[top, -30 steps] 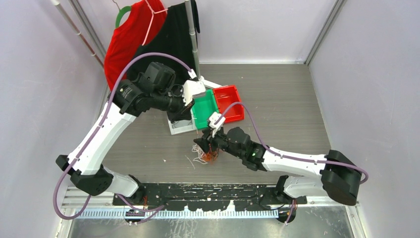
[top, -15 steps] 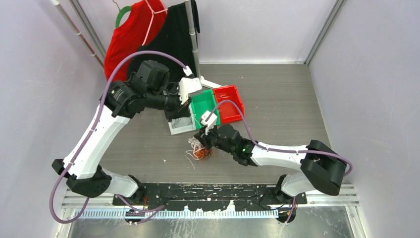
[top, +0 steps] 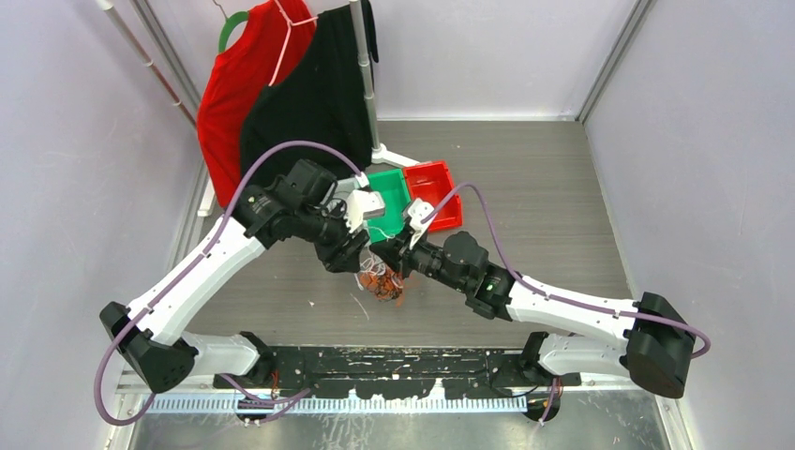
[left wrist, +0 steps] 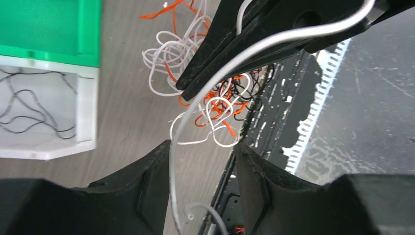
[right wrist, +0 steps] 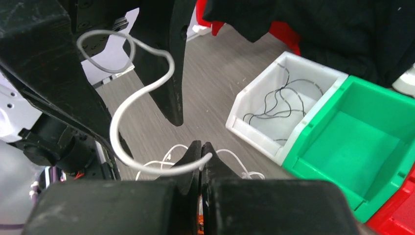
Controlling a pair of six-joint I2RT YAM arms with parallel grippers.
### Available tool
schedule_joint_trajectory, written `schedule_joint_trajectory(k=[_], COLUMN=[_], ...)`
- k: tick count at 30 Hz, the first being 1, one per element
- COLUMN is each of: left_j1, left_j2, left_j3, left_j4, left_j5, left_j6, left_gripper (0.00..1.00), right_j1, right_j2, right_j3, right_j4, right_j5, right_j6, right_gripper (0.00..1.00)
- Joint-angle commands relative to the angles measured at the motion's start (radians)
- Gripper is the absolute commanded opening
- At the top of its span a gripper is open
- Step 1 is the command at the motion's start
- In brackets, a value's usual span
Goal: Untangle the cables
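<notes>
Table (top: 562, 187) space is laid out for sorting. A red bin (top: 436, 199), a green bin (right wrist: 362, 142) and a white bin (right wrist: 254, 138) stand touching in a row at its middle. The white one already holds a loose black cable (right wrist: 268, 104), and the green one looks bare. The snarl (top: 380, 284) of orange, white and black loops lies on the tabletop just on the near side of the bins, under both claws. That looks near enough for a freed strand to be dropped straight in.

The right claw (right wrist: 201, 147) is fully closed and pinches one white cable (right wrist: 116, 128) at its tips. My guess is that it means to draw that strand up out of the heap. From the pinch the cable arcs up and runs through the gap of the left claw (left wrist: 203, 147). That claw stands about half open and grips nothing. Whether the strand brushes a pad I cannot tell.
</notes>
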Motion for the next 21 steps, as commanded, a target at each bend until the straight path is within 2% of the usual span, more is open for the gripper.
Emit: schedule_joint_trajectory(k=[1,7,14,18,21], left_j1=[0.013,0.015,0.029,0.034,0.034], left_j2=[-0.040,-0.027,-0.061,-0.153,-0.274], left_j3=[-0.017,-0.022,-0.069,-0.092,-0.171], left_j4=[0.096,0.101,0.127,0.155,0.258], left_j5=[0.156,0.241,0.263,0.246,0.243], left_j6=[-0.056,-0.075,-0.135,-0.161,-0.150], left_gripper=[0.52,0.61,0.63,0.64,0.67], right_j1=[-0.002,-0.003,-0.021,-0.043,-0.048], right_j2=[-0.027,-0.033,-0.044,-0.061,-0.062], right_j3=[-0.004,-0.008,-0.011,0.000,0.024], right_j4=[-0.005,-0.031,0.003,0.016,0.013], right_j5=[-0.046,-0.088,-0.085,-0.082,-0.066], right_j6=[0.028,0.053,0.227,0.345,0.388], right_gripper=[0.01,0.01,0.01,0.01,0.01])
